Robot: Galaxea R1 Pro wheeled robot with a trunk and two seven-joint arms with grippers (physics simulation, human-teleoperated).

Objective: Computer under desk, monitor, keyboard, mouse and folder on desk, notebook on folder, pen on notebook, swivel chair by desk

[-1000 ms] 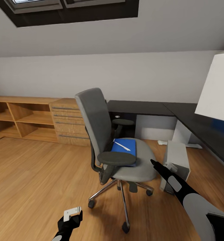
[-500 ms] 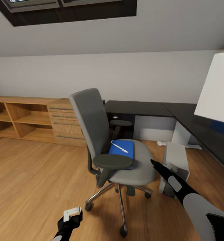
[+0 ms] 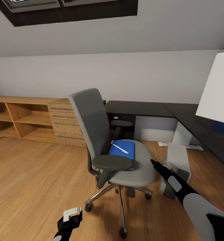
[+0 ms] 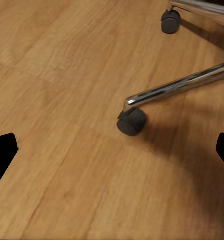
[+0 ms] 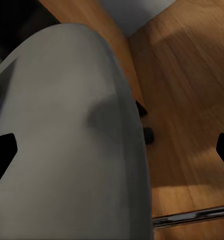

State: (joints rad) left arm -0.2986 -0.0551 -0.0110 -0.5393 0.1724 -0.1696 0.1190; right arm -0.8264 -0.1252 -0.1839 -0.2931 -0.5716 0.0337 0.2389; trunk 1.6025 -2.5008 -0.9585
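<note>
Two right gripper (image 3: 153,163) fingers spread wide, empty, hovering at seat edge of swivel chair (image 3: 108,140), frame centre. Blue folder (image 3: 122,150) lies on seat, white pen (image 3: 119,147) on top. Left gripper (image 3: 73,214) also wide open, low, lower left. Advice: reach over seat rim, approach folder's near edge low and flat, avoid armrest (image 3: 112,162).

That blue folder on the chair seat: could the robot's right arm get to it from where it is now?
Probably yes. The right gripper hangs just off the swivel chair's seat edge, jaws spread, and the folder lies a short way beyond with the pen on it; nothing stands between on that side.
</note>
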